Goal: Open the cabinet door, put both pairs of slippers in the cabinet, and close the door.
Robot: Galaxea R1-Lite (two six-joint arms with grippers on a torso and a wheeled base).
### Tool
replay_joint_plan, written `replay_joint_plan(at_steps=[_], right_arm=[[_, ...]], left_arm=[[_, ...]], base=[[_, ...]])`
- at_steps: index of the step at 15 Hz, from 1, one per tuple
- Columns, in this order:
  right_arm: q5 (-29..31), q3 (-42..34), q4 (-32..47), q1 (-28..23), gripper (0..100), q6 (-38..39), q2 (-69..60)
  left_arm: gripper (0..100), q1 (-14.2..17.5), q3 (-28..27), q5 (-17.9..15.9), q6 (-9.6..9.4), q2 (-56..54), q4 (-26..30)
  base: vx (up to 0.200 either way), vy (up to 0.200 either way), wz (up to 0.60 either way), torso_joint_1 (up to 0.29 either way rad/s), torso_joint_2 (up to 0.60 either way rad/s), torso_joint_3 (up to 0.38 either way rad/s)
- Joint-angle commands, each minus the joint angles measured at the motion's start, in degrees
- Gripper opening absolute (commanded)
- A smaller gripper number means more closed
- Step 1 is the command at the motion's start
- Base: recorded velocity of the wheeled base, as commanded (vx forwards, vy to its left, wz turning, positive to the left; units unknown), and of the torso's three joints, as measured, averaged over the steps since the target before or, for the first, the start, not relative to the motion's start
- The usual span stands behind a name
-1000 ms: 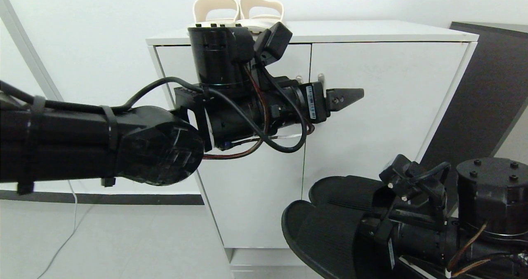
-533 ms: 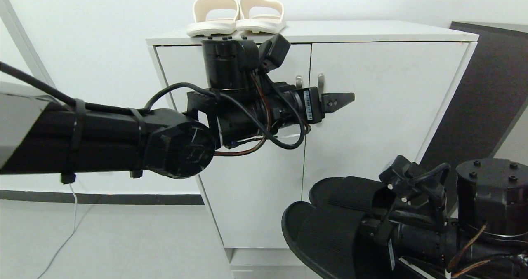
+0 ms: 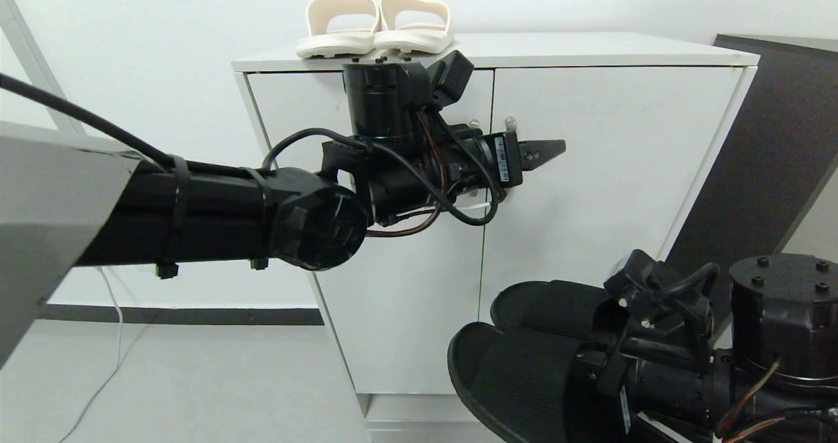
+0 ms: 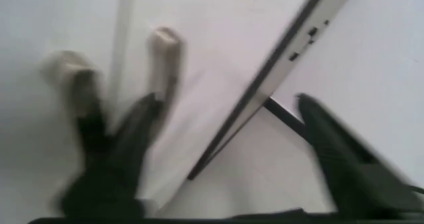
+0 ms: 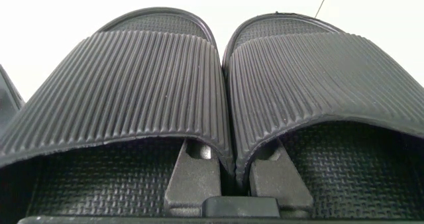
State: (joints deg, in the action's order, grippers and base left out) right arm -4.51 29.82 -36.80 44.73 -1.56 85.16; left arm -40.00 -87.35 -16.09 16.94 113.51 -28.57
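The white cabinet (image 3: 622, 168) has both doors shut, with two small handles (image 3: 509, 124) beside the middle seam. A cream pair of slippers (image 3: 374, 23) rests on its top at the left. My left gripper (image 3: 546, 150) hovers just in front of the handles. In the left wrist view the left gripper (image 4: 225, 105) is open, with one finger (image 4: 119, 151) close to a handle (image 4: 165, 45). My right gripper (image 5: 235, 177) is shut on the black pair of slippers (image 5: 218, 85), pinching their inner sides together. The black slippers (image 3: 524, 358) are held low, in front of the right door.
A dark panel (image 3: 772, 142) stands right of the cabinet. A thin cable (image 3: 98, 377) trails over the grey floor on the left, where there is open room. A white wall lies behind.
My left arm has stretched farther toward the cabinet, bringing the gripper close to the handles. The right arm with the black slippers has barely moved.
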Motion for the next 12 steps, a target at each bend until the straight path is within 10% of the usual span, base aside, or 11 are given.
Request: replay_joint_plan(at_steps=[1, 12], right_arm=[[-0.06, -0.11, -0.02, 0.10, 0, -0.02, -0.26], [-8.94, -3.36, 0.24, 1.33, 0, -0.11, -4.13]], left_arm=[[0, -0.08, -0.46, -0.08, 0.02, 0.66, 0.01], [0, -3.51, 9.74, -0.52, 0.02, -7.60, -0.52]], base=[[0.000, 0.000, 0.00, 0.000, 0.00, 0.000], [0.000, 0.000, 0.00, 0.000, 0.00, 0.000]])
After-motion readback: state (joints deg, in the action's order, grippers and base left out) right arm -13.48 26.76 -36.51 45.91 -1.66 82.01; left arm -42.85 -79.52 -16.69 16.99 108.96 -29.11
